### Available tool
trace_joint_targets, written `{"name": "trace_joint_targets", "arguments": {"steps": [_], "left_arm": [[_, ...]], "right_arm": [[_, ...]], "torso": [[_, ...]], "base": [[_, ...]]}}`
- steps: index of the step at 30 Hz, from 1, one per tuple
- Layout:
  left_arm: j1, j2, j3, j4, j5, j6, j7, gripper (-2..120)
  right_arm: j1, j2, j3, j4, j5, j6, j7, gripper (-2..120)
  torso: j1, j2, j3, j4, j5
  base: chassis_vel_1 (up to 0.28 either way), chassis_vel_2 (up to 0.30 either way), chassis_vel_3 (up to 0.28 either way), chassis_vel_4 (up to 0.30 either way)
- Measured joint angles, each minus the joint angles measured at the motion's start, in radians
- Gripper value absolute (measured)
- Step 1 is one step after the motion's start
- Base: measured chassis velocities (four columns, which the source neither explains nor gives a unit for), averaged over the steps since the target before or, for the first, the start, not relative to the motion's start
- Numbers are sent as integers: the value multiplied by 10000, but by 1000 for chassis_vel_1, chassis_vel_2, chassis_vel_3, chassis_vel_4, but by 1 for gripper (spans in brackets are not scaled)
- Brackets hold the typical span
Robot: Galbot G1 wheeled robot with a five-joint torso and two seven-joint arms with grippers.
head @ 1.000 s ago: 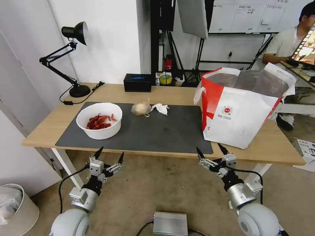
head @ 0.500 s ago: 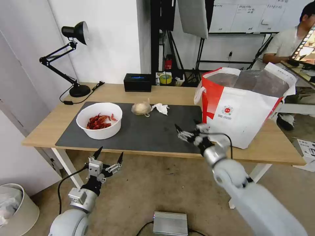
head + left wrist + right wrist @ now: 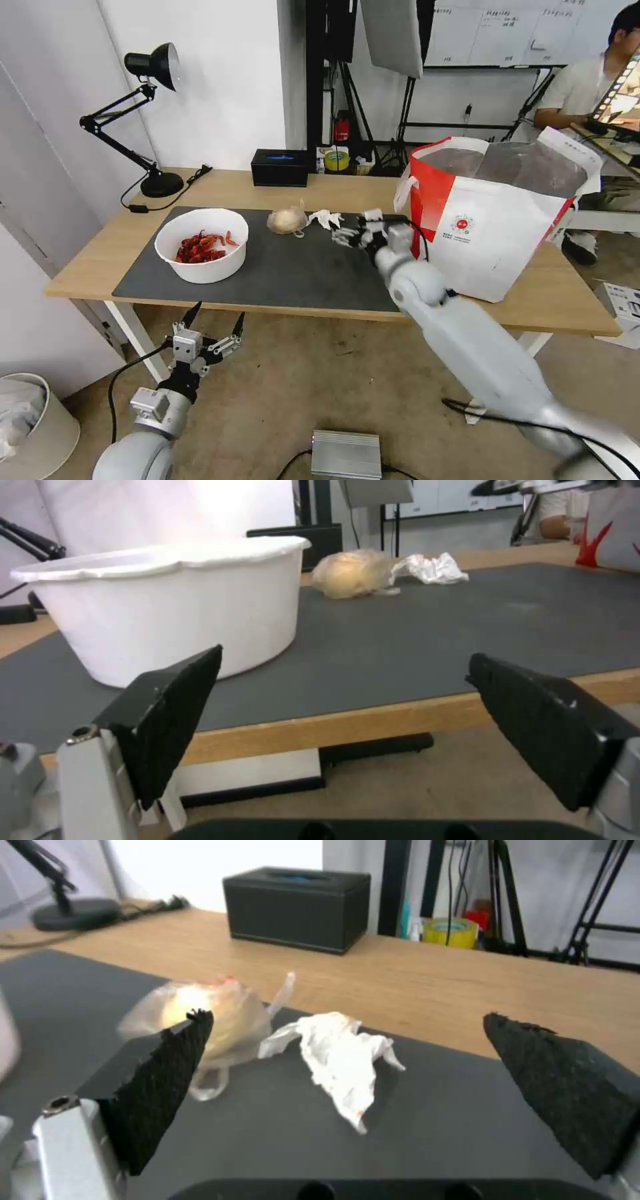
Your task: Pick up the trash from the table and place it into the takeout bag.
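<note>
Right end effector point(image 3: 347, 1060) gapes wide, empty, near tissue wad point(image 3: 340, 1055).

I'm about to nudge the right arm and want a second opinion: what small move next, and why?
Probably ease the right gripper forward and down onto the tissue wad. Its fingers are open, the wad lies on the mat between them and just ahead, and the yellowish bag sits close beside it.

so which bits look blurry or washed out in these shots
Head view: the right gripper and its arm are motion-smeared. Right wrist view: the small clear yellowish bag is soft and glary, the white tissue wad sharper. Left wrist view: the wall behind the white bowl is blown out.
</note>
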Motion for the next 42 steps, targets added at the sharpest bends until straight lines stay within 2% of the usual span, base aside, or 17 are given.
{"name": "trace_joint_targets", "arguments": {"steps": [9, 12, 18, 23, 26, 33, 42], "left_arm": [[120, -123, -17, -17, 143, -25, -3, 100], [140, -138, -36, -16, 162, -34, -6, 100], [171, -177, -36, -11, 201, -49, -7, 100], [186, -184, -39, -11, 206, -54, -6, 100], [193, -161, -75, -11, 202, -68, -6, 100], [187, -137, -84, -1, 177, -87, -3, 100], [180, -151, -28, 26, 175, -110, 0, 100]], "right_arm": [[1058, 829, -469, -1967, -190, -88, 1, 100], [1539, 1314, -545, -2930, -347, -88, -160, 100], [2177, 2116, -563, -4235, -768, -87, -423, 100], [2329, 2417, -504, -4740, -966, -87, -506, 100], [2548, 2897, -306, -5566, -1365, -43, -688, 100], [2758, 3184, -154, -6243, -1729, -14, -865, 100], [2805, 3149, -117, -6499, -1781, -44, -1100, 100]], "torso": [[0, 0, 0, -1, 1], [-1, 0, 0, -2, 1], [-1, 0, -1, 0, 0], [-1, 0, -1, -2, 1], [-1, 0, -1, 0, 1], [-1, 1, -1, 0, 2], [-3, 1, 0, -2, 2]], "base": [[0, 0, 0, 0], [0, 0, 0, 0], [0, 0, 0, 0], [0, 0, 0, 0], [0, 0, 0, 0], [0, 0, 0, 0], [0, 0, 0, 0]]}}
